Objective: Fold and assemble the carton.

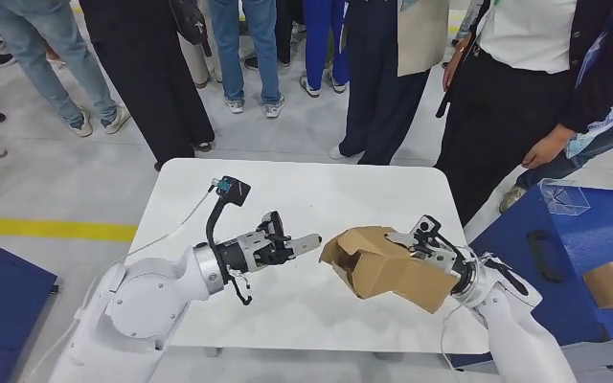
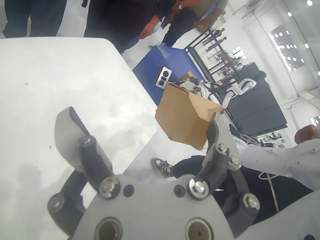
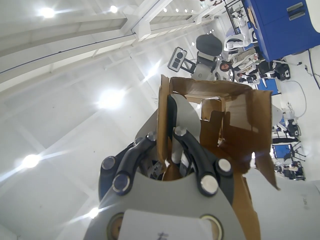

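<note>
Carton point(image 1: 388, 268), brown, half folded, is clamped by one wall in the right gripper point(image 3: 164, 123). Left gripper point(image 2: 140, 114) is spread open nearby.

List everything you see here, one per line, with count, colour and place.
carton: one, brown, partly folded, at the table's right side, held by the right gripper
table: one, white, under both arms
cabinet: one, blue, right of the table
clear box: one, transparent, on the cabinet
floor stripe: one, yellow, left of the table
left gripper: one, grey and black, jaws open, over the table's middle
right gripper: one, grey and black, jaws shut on a carton wall
</note>
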You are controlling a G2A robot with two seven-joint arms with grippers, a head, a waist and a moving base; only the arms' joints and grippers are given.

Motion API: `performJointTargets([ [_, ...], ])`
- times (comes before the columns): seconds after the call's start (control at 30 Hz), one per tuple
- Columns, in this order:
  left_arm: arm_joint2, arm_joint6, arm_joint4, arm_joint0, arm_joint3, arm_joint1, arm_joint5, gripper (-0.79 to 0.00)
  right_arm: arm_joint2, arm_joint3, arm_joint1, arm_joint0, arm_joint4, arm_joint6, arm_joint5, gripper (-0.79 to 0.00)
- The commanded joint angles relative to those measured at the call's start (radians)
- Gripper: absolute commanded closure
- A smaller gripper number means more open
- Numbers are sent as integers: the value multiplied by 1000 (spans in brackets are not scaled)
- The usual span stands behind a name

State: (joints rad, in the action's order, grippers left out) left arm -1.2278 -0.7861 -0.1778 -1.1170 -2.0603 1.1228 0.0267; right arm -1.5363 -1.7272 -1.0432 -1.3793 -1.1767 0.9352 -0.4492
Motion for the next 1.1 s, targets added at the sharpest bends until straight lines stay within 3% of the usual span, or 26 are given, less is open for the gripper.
performJointTargets([
  [0.0, -4, 1, -19, -22, -19, -3, 41, -785, -2, 6, -4, 4, -40, -23, 20, 0],
  [0.17, 33, -33, -88, -46, -35, -6, 22, -785, -1, -4, -8, 11, -81, -37, 42, 0],
  [0.5, 144, -5, -133, 40, 34, 12, -38, -785, 10, -25, -8, -9, -40, 1, 60, 0],
  [0.93, 212, -15, -152, 96, 88, 28, -117, -785, -18, -53, -3, -47, -15, 28, 64, 0],
  [1.07, 207, 0, -157, 89, 71, 28, -121, -785, -31, -55, -4, -52, 13, 5, 118, 0],
])
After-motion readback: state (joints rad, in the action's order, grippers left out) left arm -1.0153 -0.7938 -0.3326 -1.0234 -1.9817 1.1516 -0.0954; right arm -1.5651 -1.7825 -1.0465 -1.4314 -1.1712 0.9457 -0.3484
